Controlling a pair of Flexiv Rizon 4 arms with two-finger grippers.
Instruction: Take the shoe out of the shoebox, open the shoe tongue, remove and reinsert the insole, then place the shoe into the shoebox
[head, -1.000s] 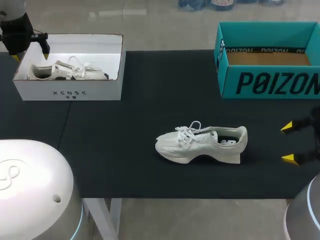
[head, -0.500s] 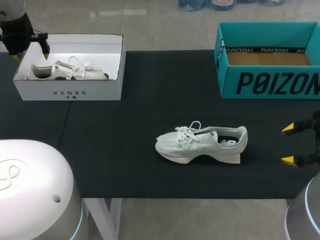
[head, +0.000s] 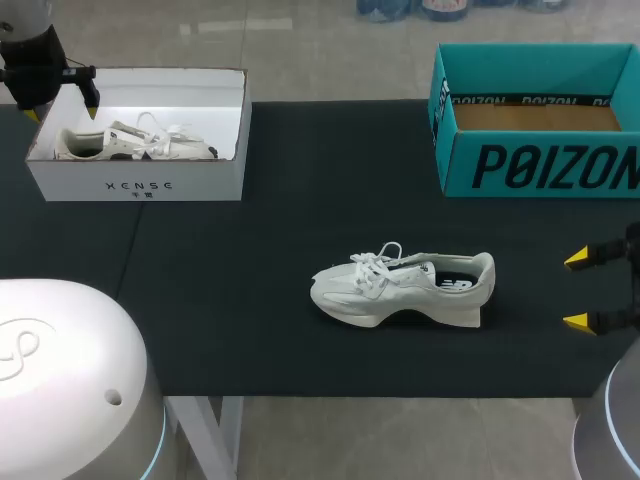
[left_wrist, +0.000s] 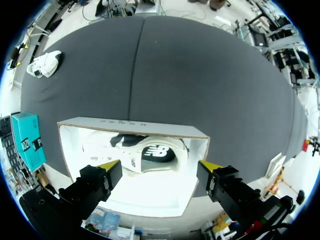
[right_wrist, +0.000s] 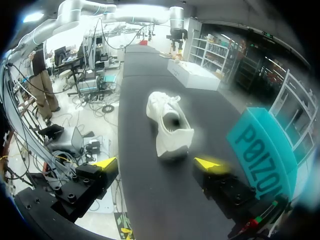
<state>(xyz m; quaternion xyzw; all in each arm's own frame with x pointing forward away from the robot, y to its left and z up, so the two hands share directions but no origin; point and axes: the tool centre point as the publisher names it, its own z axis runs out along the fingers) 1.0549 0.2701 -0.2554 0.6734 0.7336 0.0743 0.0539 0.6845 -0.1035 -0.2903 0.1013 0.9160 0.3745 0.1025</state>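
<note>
The white lace-up sneaker (head: 402, 288) is lying out on the black-covered bench (head: 260, 330), resting on its sole near the middle, toe pointing toward my left and heel toward my right. The right end effector (head: 575, 289) is waiting just off the heel end with its yellow-tipped fingers spread wide and nothing between them. In the right wrist view the sneaker (right_wrist: 167, 125) is sitting straight ahead of that end effector (right_wrist: 156, 163), heel opening facing it.

Over at the far left, the left end effector (head: 62, 108) is hanging over the white cardboard shoebox (head: 137, 185), also wide apart and holding nothing. A second white sneaker (left_wrist: 145, 155) is sitting upright inside that box, under the fingers but untouched. The teal cardboard shoebox (head: 540, 165) is standing open at the far right, and it is looking empty from here.

As for handling, the sneaker is probably light, with a soft upper that gives under pressure and a firmer foam sole. The heel collar or the sole's sides look like the sound places to pinch (the loose laces are the snag risk). The tongue and insole are likely thin and floppy, calling for a fingertip grip.
</note>
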